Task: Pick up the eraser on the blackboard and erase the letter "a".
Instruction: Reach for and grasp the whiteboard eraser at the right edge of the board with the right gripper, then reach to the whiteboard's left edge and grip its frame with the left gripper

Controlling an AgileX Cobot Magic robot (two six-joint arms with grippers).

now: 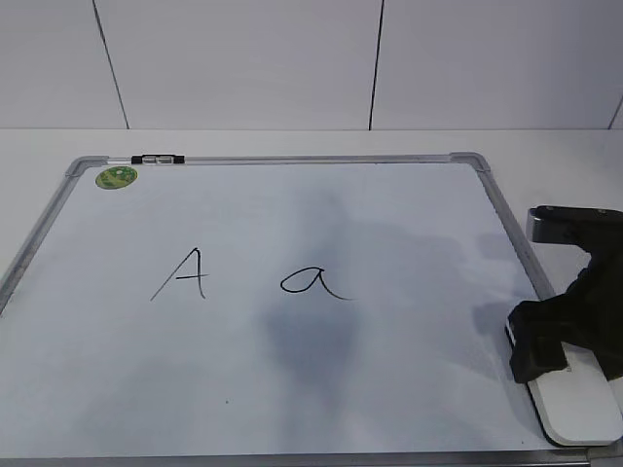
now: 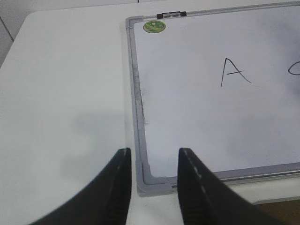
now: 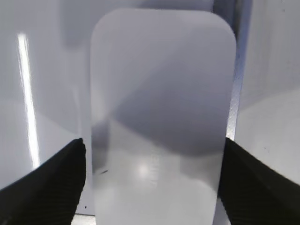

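The eraser [image 1: 580,407], a flat white block, lies at the lower right corner of the blackboard [image 1: 419,219]. My right gripper [image 1: 569,355] straddles it. In the right wrist view the eraser [image 3: 159,108] fills the space between the two black fingers of the right gripper [image 3: 153,145], which looks open, with a thin gap on the left side. The letter "a" [image 1: 313,282] is at the board's middle. My left gripper [image 2: 154,152] is open and empty above the near left corner of the blackboard [image 2: 197,122]. The left gripper does not show in the exterior view.
A capital "A" [image 1: 185,274] is written left of the "a" and also shows in the left wrist view [image 2: 234,72]. A green sticker [image 1: 116,177] and a black clip [image 1: 158,158] sit at the board's far left corner. A grey patch [image 1: 311,336] lies below the "a".
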